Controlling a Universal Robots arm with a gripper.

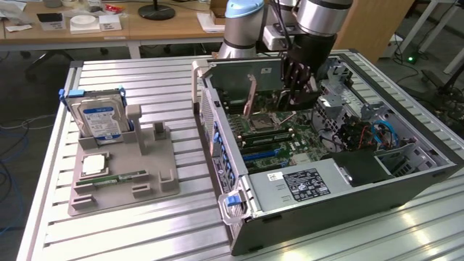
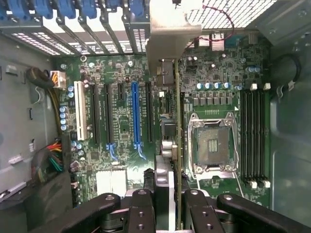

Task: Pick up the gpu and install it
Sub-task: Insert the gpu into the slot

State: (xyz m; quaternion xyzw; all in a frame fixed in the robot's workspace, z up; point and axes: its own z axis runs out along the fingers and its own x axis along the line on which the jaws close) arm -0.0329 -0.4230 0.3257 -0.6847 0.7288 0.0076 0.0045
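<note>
inside the open pc case (image 1: 326,206), at its far end, the gripper (image 1: 296,98) hangs down over the motherboard (image 1: 279,136). wrist view: the fingers (image 2: 141,208) are closed on either side of the gpu (image 2: 178,145), which is seen edge-on as a thin upright line. its silver-grey bracket (image 2: 167,29) is at the end away from the gripper, up against the case wall with the blue clips (image 2: 73,7). the card sits between the row of expansion slots and the cpu socket (image 2: 211,143), just beside the socket. cannot tell if its edge is in a slot. the wrist view also gives the long blue slot (image 2: 135,114), a white slot (image 2: 79,111) and the empty memory slots (image 2: 252,136).

exterior view: a grey fixture (image 1: 145,163) lies at the exterior view's left of the case, well apart from the gripper. a hard drive (image 1: 101,119) with a blue-white label stands upright at its far end. a pale square chip (image 1: 94,163) and a green memory stick (image 1: 119,178) lie flat nearer. a labelled power supply (image 1: 308,182) fills the case's near end, with blue cables (image 1: 384,133) at the exterior view's right.

case and fixture rest on a slotted aluminium table (image 1: 145,234). behind it stands a wooden desk (image 1: 160,30) with small boxes and a black round base (image 1: 156,11).
</note>
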